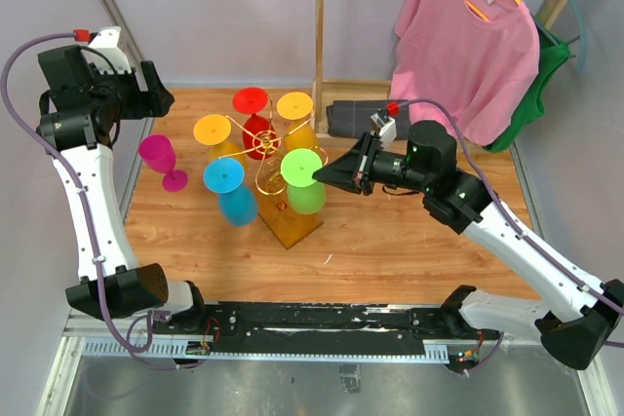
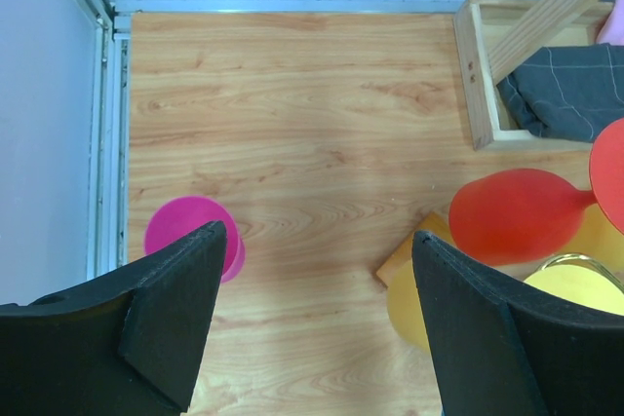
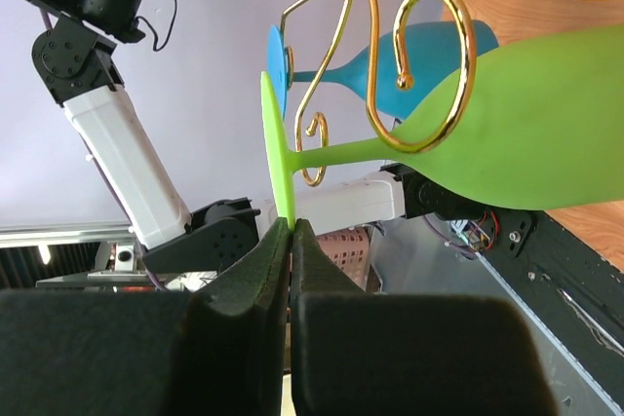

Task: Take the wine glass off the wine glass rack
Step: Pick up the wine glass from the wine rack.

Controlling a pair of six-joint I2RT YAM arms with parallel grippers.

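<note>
Green wine glass (image 3: 507, 133) foot was pinched in the closed right claw (image 3: 291, 241); next, slide it clear of the rack (image 1: 278, 177); left claw (image 2: 312, 328) gaped empty

This is a robotics test cell, not a home. A wood-grain tabletop (image 1: 409, 241) sits boxed in by plain lilac panel walls (image 1: 224, 7), with a black metal mounting rail (image 1: 322, 319) carrying both arm bases. Props are staged: a pink T-shirt on a hanger (image 1: 468, 36) and a folded grey cloth (image 2: 565, 94) beyond the fingers.
</note>
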